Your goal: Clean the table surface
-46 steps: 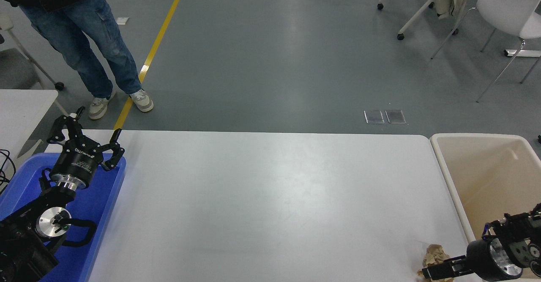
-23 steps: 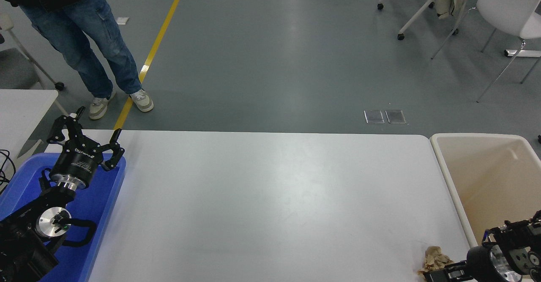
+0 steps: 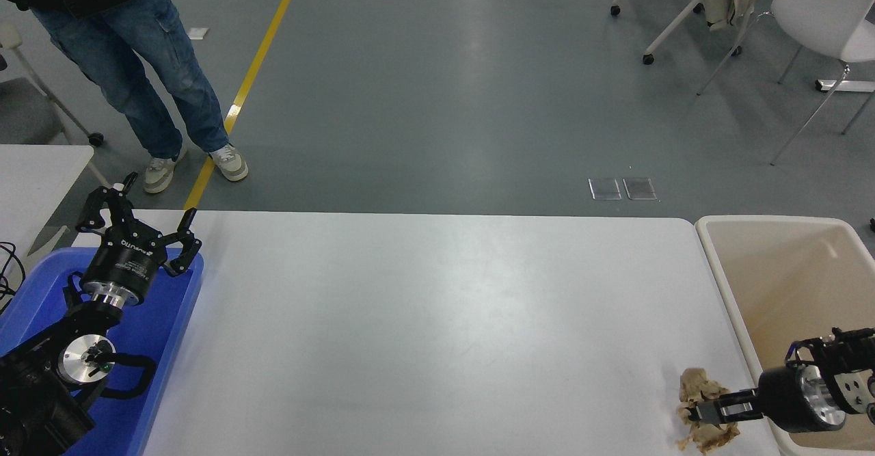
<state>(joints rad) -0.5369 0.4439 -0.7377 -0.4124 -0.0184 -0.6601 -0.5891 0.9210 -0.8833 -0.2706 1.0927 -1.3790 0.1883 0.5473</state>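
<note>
The table surface (image 3: 424,319) is a wide matte white top with rounded corners. A crumpled beige-brown paper wad (image 3: 698,408) lies near its front right corner. My right gripper (image 3: 704,413) comes in from the lower right, points left, and is shut on the paper wad just above the table. My left gripper (image 3: 140,218) is parked open at the far left, above the blue bin.
A beige plastic bin (image 3: 731,305) stands off the table's right end. A blue bin (image 3: 171,319) sits at the left. A smaller white table (image 3: 34,176) is at far left. A person's legs (image 3: 147,80) stand beyond the far left; chairs (image 3: 813,25) at the top right.
My right gripper with the paper wad dipped toward the bottom edge, then came back up and a little right. The left arm has not moved.
</note>
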